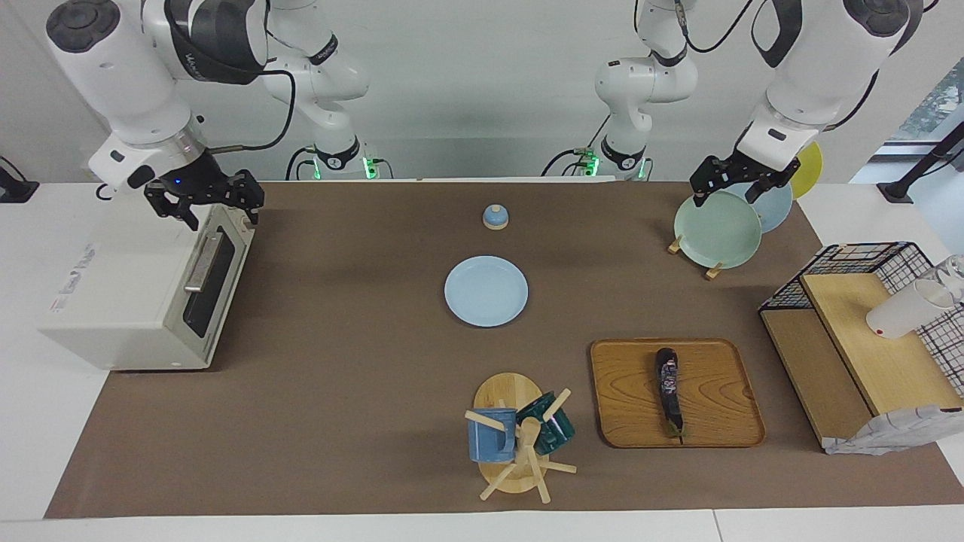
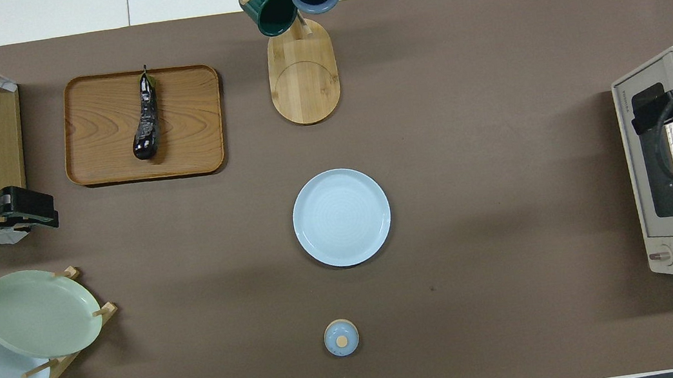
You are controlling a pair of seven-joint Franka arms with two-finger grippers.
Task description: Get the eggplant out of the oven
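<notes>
Eggplant (image 1: pixel 669 391) was not in the oven at this moment: it lay lengthwise on the wooden tray (image 1: pixel 715 376), stem end pointing away from the robots.

Starting at the right arm's end, the toaster oven (image 1: pixel 113 301) stood with its glass door shut and the bar handle (image 1: pixel 202 260) across it. Your right hand (image 1: pixel 218 214) hung over the oven's top front corner, fingers spread and holding nothing. I judge it was placed there to tend the door.

At mid-desk a pale blue plate (image 1: pixel 486 291) lay bare, and the mug tree (image 1: pixel 520 440) stood beside the tray.

Your left hand (image 1: pixel 724 197) was up over the green plate (image 1: pixel 717 229) in the dish rack, open and empty, well apart from the eggplant. I read that as the task done, with the eggplant set down.
</notes>
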